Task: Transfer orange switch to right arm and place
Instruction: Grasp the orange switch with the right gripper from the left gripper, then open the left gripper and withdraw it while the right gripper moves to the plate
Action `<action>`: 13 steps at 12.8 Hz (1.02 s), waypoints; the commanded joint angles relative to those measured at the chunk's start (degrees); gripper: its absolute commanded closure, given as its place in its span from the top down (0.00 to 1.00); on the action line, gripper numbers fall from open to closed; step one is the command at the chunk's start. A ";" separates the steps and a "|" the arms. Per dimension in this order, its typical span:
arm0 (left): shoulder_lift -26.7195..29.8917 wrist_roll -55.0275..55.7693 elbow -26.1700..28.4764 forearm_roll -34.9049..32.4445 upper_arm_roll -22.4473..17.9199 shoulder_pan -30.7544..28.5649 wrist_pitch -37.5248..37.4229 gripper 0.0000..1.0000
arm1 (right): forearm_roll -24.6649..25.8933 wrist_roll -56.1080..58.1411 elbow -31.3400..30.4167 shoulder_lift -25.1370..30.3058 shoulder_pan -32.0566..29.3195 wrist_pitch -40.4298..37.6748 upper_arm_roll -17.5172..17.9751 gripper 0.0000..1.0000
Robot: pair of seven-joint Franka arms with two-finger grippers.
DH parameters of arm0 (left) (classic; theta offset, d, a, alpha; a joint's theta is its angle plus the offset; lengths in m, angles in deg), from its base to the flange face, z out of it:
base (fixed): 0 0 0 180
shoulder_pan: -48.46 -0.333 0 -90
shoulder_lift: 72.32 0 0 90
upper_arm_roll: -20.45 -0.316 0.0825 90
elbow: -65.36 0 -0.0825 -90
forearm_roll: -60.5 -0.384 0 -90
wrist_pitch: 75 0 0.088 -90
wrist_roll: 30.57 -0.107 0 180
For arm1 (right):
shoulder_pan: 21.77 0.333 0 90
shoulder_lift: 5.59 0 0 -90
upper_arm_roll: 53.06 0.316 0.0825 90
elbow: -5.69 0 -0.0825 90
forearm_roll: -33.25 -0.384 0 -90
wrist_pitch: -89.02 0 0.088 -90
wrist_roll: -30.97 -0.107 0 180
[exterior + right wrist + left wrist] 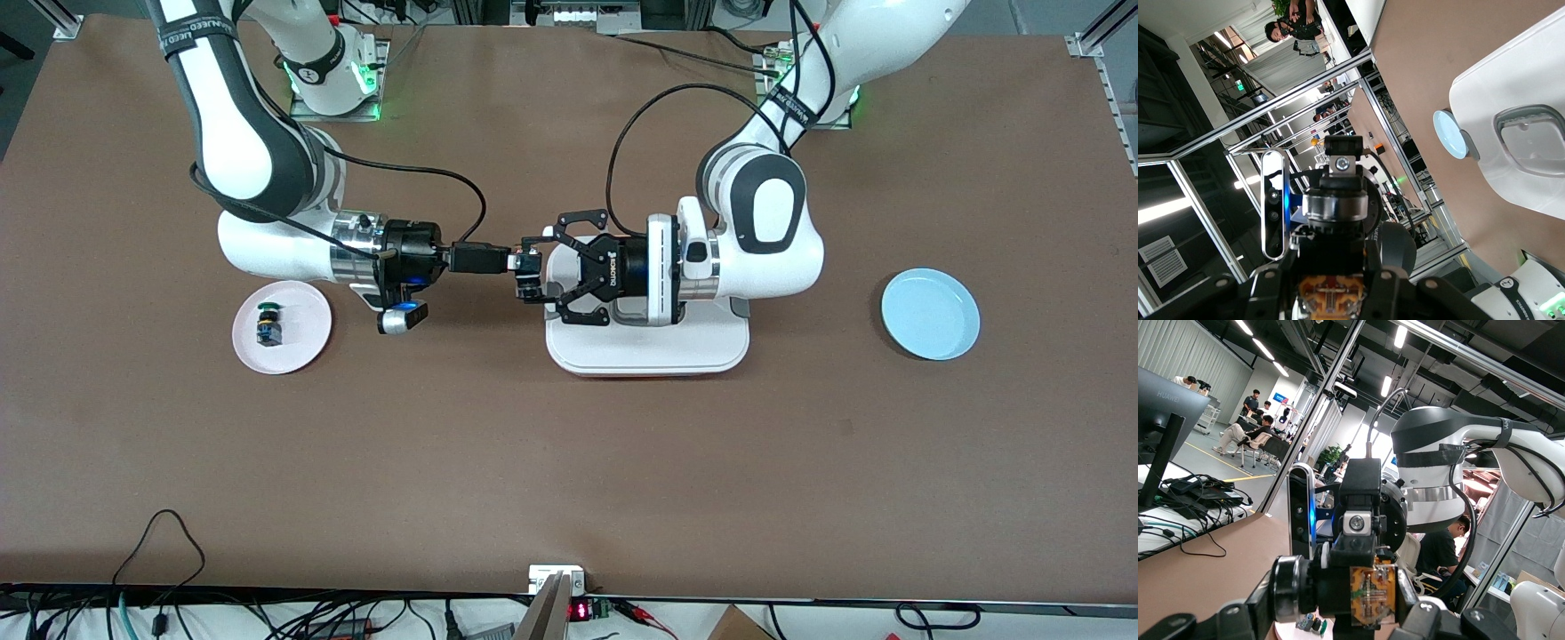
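A: Handover check. Right end effector [526,276] and left end effector [553,267] meet tip to tip over the white tray [647,347]. Where is the orange switch [530,277]?

B: Between the tips, pinched by the left fingers. The right linkage is spread around it, seemingly taking hold.

A: Destination?

B: Probably the pink plate [302,347], below the left arm, beside the green switch [268,322].

— What fills the left wrist view?
— The right gripper [1361,587], head-on, its silver wrist cylinder [1431,503] above.
— And lower down?
— A pink plate [1288,632] carrying a small green-capped switch [1311,625].
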 commanded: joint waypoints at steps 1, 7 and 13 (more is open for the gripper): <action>0.09 -0.80 -0.66 1.38 0.05 0.14 0.33 0.51 | -1.10 1.16 -1.63 1.43 0.08 0.62 0.41 0.14; 0.09 1.74 -0.22 0.76 -0.30 -1.35 -5.01 1.00 | -1.02 0.28 -1.28 1.95 -0.44 0.35 0.32 0.11; 1.31 26.31 -3.27 -23.61 -0.39 -12.07 -21.01 1.00 | 16.95 -2.80 0.38 4.06 -5.71 -2.80 0.32 0.11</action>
